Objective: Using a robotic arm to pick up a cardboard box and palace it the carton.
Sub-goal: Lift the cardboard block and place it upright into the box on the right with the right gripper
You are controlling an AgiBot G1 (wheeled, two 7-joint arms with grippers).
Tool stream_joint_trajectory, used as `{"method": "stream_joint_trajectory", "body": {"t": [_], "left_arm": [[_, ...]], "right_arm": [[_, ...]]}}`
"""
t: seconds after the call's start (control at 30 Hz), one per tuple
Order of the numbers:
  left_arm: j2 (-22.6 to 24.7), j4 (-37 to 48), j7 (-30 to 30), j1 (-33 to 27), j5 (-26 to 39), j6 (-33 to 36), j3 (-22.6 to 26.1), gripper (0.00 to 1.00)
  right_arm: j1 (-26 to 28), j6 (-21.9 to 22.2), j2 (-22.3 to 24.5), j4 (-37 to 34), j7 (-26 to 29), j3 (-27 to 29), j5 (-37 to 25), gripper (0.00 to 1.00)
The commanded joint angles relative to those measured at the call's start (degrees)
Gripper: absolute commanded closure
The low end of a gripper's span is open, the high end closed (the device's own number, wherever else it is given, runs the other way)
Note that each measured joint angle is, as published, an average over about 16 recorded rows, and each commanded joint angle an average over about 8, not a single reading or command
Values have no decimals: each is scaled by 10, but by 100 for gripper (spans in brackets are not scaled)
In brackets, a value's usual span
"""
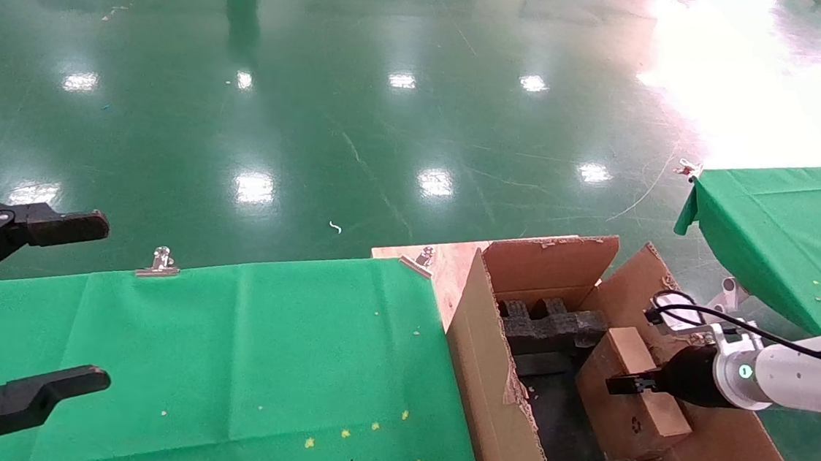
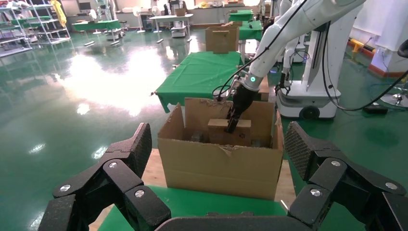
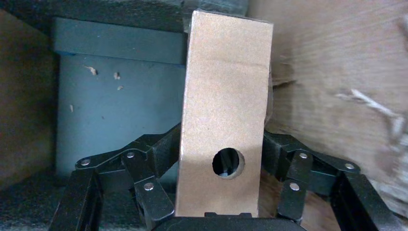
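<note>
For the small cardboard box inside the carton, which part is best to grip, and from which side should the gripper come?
Grip the cardboard box across its two broad faces, coming at the narrow side with the round hole, as the right gripper does now: that side is slim enough for the fingers to straddle inside the carton.

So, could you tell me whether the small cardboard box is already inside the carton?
Fully in. The cardboard box sits within the carton walls, its top edge below the rim, gripped by the right gripper.

Your cardboard box sits inside the carton, right of the table, foam inserts left of it.
</note>
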Motion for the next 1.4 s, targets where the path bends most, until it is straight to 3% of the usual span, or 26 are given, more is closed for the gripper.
{"method": "stream_joint_trajectory", "body": {"t": [0.03, 0.4, 0.43, 0.63, 0.7, 1.4], "left_arm": [[0, 0, 0, 0, 0, 0, 0, 0], [0, 0, 0, 0, 0, 0, 0, 0], [0, 0, 0, 0, 0, 0, 0, 0], [0, 0, 0, 0, 0, 0, 0, 0], [0, 0, 0, 0, 0, 0, 0, 0], [0, 0, 0, 0, 0, 0, 0, 0]], "right_arm": [[-10, -4, -6, -10, -10, 5, 9, 100], [-42, -22, -22, -56, -54, 26, 41, 99], [-43, -24, -23, -59, -56, 28, 43, 93], [-49, -31, -27, -71, -68, 36, 54, 18], [-50, -32, -28, -72, -70, 38, 56, 0], [-45, -36, -26, -68, -67, 34, 50, 0]]}}
